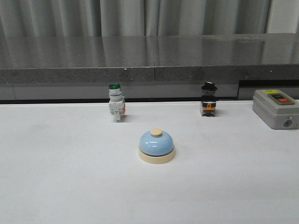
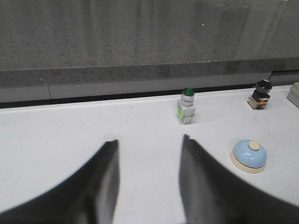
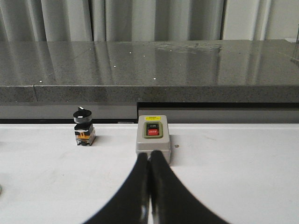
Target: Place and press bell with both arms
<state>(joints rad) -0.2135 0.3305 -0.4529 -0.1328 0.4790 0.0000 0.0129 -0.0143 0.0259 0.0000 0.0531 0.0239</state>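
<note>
Light-blue bell [image 1: 156, 144]: it stands upright on its cream base near the middle of the white table [image 1: 56, 177], free of both arms, cream button on top.
Left gripper [image 2: 149, 179]: about half open and empty — the bell lies off to one side of its fingers, apart from them.
Right gripper [image 3: 148, 186]: fingers pressed together, nothing between them, pointed at the grey box [image 3: 153, 139] with its red OFF button.
Step in hand: judging by the layout, the approach has barely begun; neither arm shows in the front view.
How to do it well: likely bring the open left gripper square over the dome and close low on the base, so the bell does not skid; a closed fingertip suits the press — straight down on the button.
Risk: the green-capped switch [image 1: 116, 102] and the black-knobbed switch [image 1: 209, 99] stand behind the bell, well apart, yet within a wide sweep.
Surface: plain matte white, faintly scuffed.
Room: a polished grey stone ledge [image 1: 149, 56] along the far edge, pale curtains [image 1: 140, 16] behind.
</note>
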